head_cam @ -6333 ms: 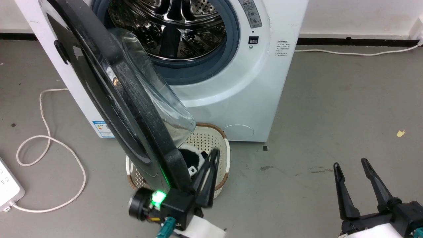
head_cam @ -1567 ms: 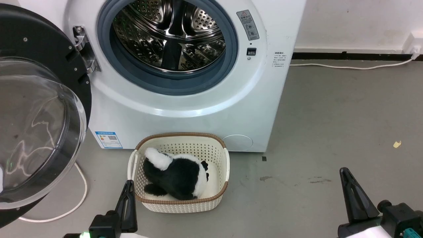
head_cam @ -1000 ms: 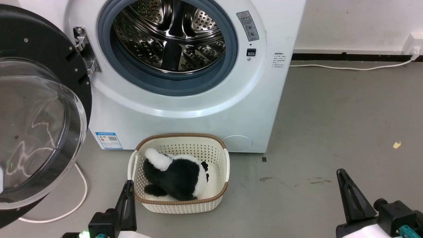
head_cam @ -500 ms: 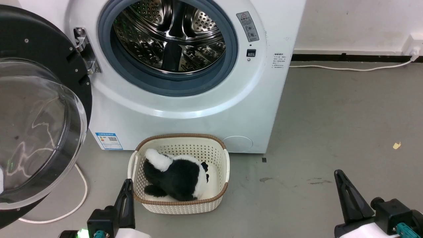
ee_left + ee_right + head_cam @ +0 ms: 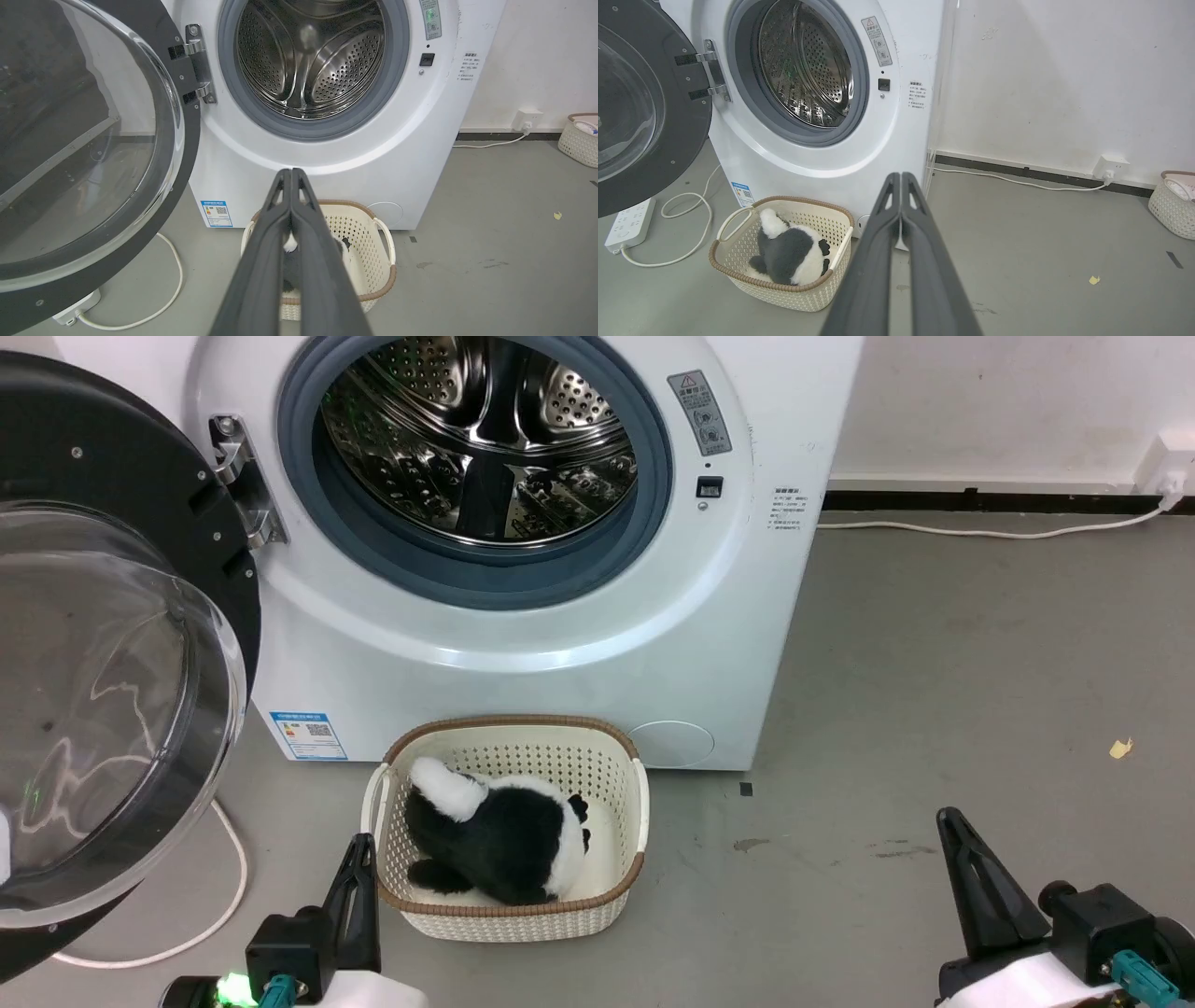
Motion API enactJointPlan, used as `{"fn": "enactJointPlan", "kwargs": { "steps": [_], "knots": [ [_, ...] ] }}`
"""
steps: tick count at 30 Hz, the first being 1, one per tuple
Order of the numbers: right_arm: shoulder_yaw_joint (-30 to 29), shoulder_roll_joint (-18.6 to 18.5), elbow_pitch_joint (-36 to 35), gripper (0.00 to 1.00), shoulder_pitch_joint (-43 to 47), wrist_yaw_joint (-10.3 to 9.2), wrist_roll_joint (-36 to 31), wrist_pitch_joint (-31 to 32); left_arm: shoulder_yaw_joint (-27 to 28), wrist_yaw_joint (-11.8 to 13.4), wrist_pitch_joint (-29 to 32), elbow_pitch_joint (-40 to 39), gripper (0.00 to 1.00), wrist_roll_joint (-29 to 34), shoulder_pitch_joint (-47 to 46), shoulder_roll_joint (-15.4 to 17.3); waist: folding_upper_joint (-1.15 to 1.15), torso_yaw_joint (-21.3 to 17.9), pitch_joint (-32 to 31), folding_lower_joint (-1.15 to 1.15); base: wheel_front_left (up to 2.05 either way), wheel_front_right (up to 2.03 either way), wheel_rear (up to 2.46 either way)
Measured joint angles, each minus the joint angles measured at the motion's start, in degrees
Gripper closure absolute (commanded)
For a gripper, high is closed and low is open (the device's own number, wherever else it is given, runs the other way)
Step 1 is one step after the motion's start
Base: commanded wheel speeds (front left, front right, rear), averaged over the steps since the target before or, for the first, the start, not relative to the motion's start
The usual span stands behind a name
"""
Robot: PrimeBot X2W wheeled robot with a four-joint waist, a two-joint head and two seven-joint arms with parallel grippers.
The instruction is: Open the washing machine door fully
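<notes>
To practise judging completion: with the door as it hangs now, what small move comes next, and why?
Probably just draw back the left gripper and right gripper, both shut and touching nothing: the door hangs wide beside the machine, hinge bared, drum mouth unblocked.

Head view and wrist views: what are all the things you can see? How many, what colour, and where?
washing machine: one, white, against the wall
washing machine door: one, black with clear glass, swung open at left
drum: one, steel, inside the grey ring
basket: one, cream, brown rim, on the floor before the machine
soft toy: one, black and white, in the basket
small basket: one, cream, far right by the wall
power strip: one, white, floor by the door
looped cable: one, white, beside the power strip
wall cable: one, white, running to the socket
scrap: one, yellow, floor at right
left gripper: one, black, shut, beside the basket
right gripper: one, black, shut, low right
</notes>
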Motion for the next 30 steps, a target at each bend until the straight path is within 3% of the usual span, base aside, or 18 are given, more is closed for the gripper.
{"fn": "enactJointPlan", "kwargs": {
  "steps": [30],
  "knots": [
    [0.76, 0.00, 0.01, 1.00, -0.41, 0.00, -0.10, 3.50, 1.14, -1.45, 3.32, -0.77, 1.00, 1.12, -1.18, -0.66, 0.00, -0.05, -0.31, 0.00, 0.00, 0.00, 0.00]
  ]
}}
